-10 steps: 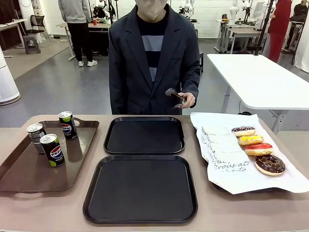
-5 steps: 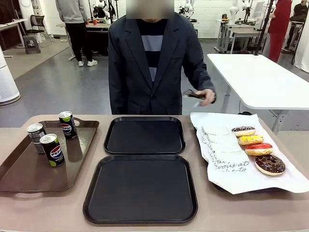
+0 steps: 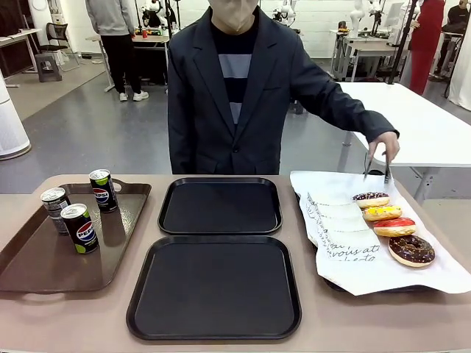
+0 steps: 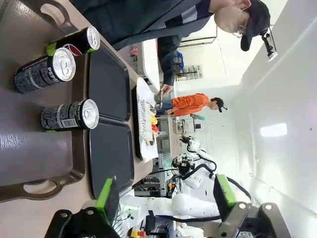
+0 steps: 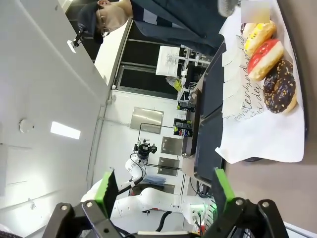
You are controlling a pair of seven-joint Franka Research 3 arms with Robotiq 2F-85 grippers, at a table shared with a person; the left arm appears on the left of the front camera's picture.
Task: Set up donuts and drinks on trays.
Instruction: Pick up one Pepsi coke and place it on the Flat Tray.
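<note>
Three drinks (image 3: 79,228) stand upright on the brown tray (image 3: 37,265) at the counter's (image 3: 331,323) left. Four donuts (image 3: 394,226) lie in a row on white paper (image 3: 346,250) at right, and both black trays (image 3: 215,287) are bare. The person's hand (image 3: 385,147) holds tongs (image 3: 386,169) just above the far donut.

Left wrist view: left gripper (image 4: 166,196) jaws spread, empty, drinks ahead of it. Drinks look rigid but slick, so you'd clamp mid-body and keep them upright.

Right wrist view: right gripper (image 5: 164,191) jaws spread, empty, donuts well ahead. Donuts look soft and the icing smears, so pinch the plain sides lightly.
</note>
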